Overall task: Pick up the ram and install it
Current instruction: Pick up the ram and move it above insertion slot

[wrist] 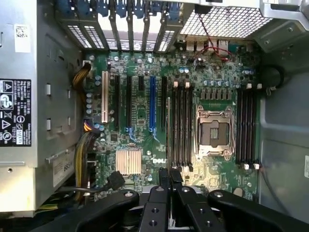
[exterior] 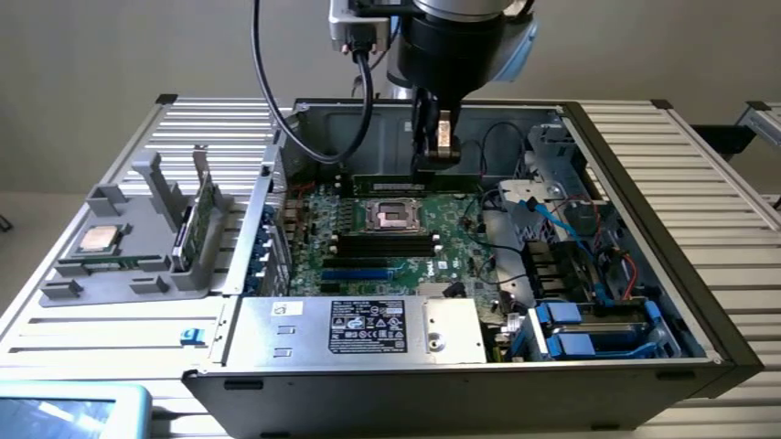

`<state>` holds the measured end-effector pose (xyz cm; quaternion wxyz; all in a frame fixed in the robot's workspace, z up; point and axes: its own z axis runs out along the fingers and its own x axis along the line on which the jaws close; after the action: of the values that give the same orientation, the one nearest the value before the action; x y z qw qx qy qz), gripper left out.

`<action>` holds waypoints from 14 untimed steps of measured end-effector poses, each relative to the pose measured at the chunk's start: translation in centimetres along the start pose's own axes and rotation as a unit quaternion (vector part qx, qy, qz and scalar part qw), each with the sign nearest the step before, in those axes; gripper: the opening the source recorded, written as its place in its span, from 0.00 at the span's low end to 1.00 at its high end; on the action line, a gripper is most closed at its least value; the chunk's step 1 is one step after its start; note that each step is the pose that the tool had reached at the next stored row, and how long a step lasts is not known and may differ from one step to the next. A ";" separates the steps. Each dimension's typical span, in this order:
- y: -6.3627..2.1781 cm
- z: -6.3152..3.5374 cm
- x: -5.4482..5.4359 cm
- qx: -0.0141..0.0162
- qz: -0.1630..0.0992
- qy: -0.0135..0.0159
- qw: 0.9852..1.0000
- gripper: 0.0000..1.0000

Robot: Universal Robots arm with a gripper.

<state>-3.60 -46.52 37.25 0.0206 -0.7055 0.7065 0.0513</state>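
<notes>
The tool (exterior: pixel 436 161) is clenched on the middle of the upper edge of the ram (exterior: pixel 393 180), which hangs level above the motherboard (exterior: pixel 366 261) inside the open case (exterior: pixel 683 274); light, thin and stiff, it probably tolerates only such edge grips, without twisting.

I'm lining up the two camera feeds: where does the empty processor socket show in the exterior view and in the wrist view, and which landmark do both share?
Exterior view: the processor socket sits mid-motherboard, just below, in the picture, the ram that the gripper holds.
Wrist view: the processor socket lies between two banks of black memory slots.
Shared landmark: the power supply's black label.
</notes>
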 end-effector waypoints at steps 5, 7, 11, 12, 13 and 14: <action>0.02 1.08 -1.7 0.000 0.000 0.000 1.000 0.11; 0.26 1.50 -2.0 0.000 0.000 0.001 1.000 0.11; 0.84 2.24 -2.0 0.000 0.004 0.001 1.000 0.11; 0.95 2.44 -2.0 0.001 0.006 0.002 1.000 0.11; 1.06 2.63 -2.0 0.001 0.007 0.002 1.000 0.11; 1.15 2.82 -2.0 0.001 0.009 0.002 1.000 0.11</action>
<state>-4.86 -44.25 34.70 0.0193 -0.6996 0.7126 0.0493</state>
